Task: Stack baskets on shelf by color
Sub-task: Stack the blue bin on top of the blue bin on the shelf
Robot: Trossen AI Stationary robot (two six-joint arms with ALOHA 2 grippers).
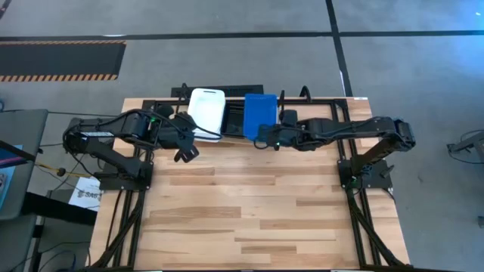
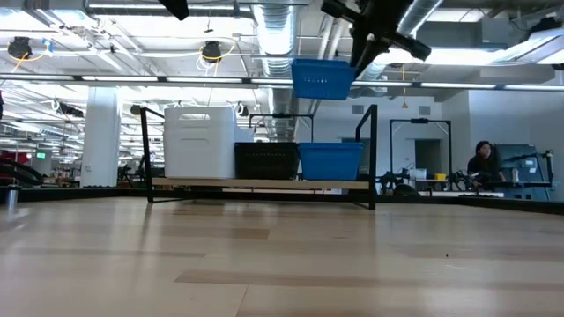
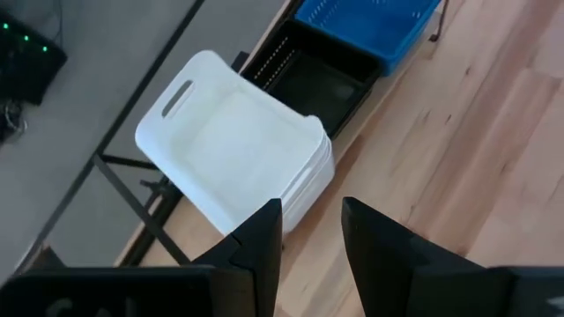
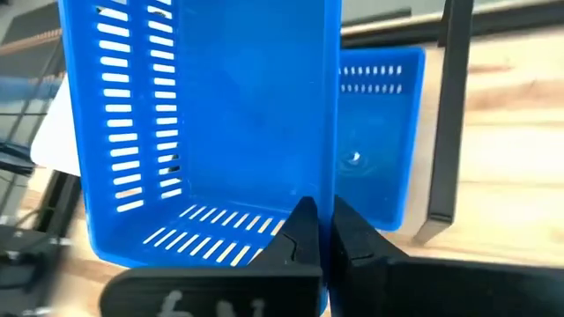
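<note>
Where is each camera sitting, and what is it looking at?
High view: above the table, looking straight down on the shelf and both arms.
Low view: at table height, looking level at the shelf; an arm hangs in from the top.
Left wrist view: on the left arm, past the open left end effector at the white baskets.
Right wrist view: on the right arm; the right end effector is shut on the raised blue basket.
Shared: high and low views both show that raised basket over the shelf.

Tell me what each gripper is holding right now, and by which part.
The right gripper is shut on the rim of a blue basket, held up above the blue basket on the shelf. The left gripper is open and holds nothing.
</note>
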